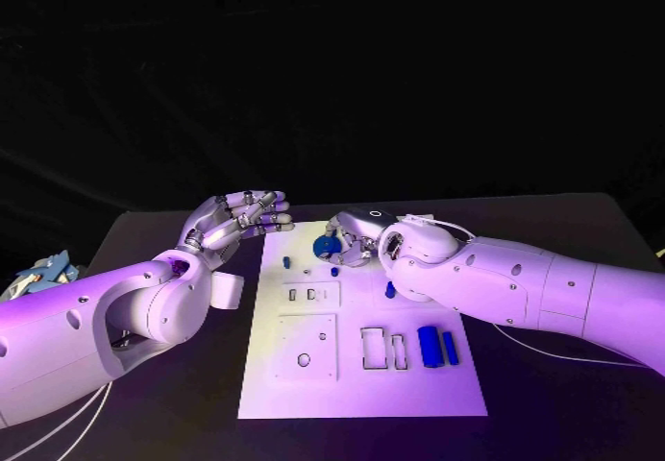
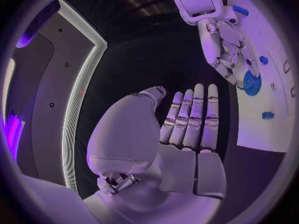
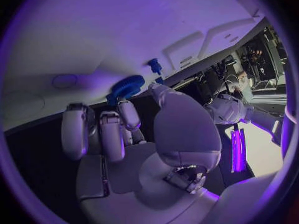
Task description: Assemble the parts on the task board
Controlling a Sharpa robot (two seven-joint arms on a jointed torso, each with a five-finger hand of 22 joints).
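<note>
Resting at the board's (image 1: 363,384) far end, my right hand (image 1: 357,238) touches the blue gear (image 1: 326,246) with its fingertips. My left hand (image 1: 238,219) hovers beside the board, fingers extended, holding nothing.

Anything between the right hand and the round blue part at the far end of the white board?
Nothing visible. The right hand is already at the round blue gear-like part on the white task board, fingertips at its rim. The left hand is off the board's left edge, fingers apart, holding nothing.
</note>
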